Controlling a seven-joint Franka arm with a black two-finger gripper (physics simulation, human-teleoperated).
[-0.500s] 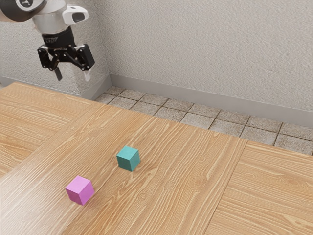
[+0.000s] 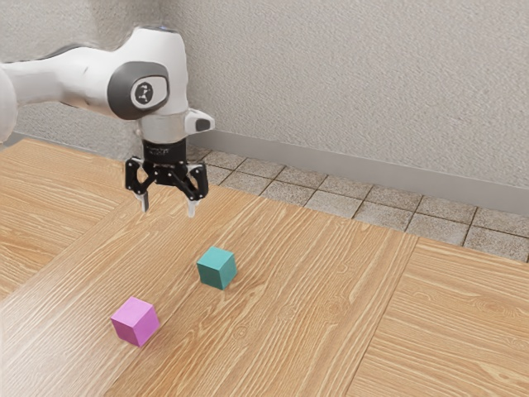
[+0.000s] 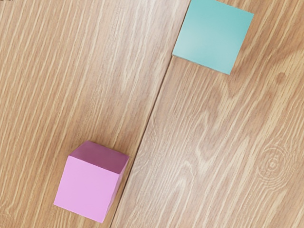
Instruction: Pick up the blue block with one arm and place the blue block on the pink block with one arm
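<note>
**Open claw waits above the blue block**

The big table [image 2: 331, 273] is smooth wood with wavy brown lines. The white arm [image 2: 124, 83] reaches out over it. Its black claw [image 2: 168, 207] is open and holds nothing. It hangs in the air, up from the blue block [image 2: 216, 267] and toward the exterior view's left, maybe so it can drop down on it. The blue block is a small blue-green cube sitting flat on the table. The pink block [image 2: 135, 321] sits near it, not touching, with its flat top free.

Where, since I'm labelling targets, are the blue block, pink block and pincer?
blue block [image 2: 216, 268], exterior view, its visible middle.
pink block [image 2: 135, 321], exterior view, its visible middle.
pincer [image 2: 168, 208], exterior view, midway between fingertips.
</note>
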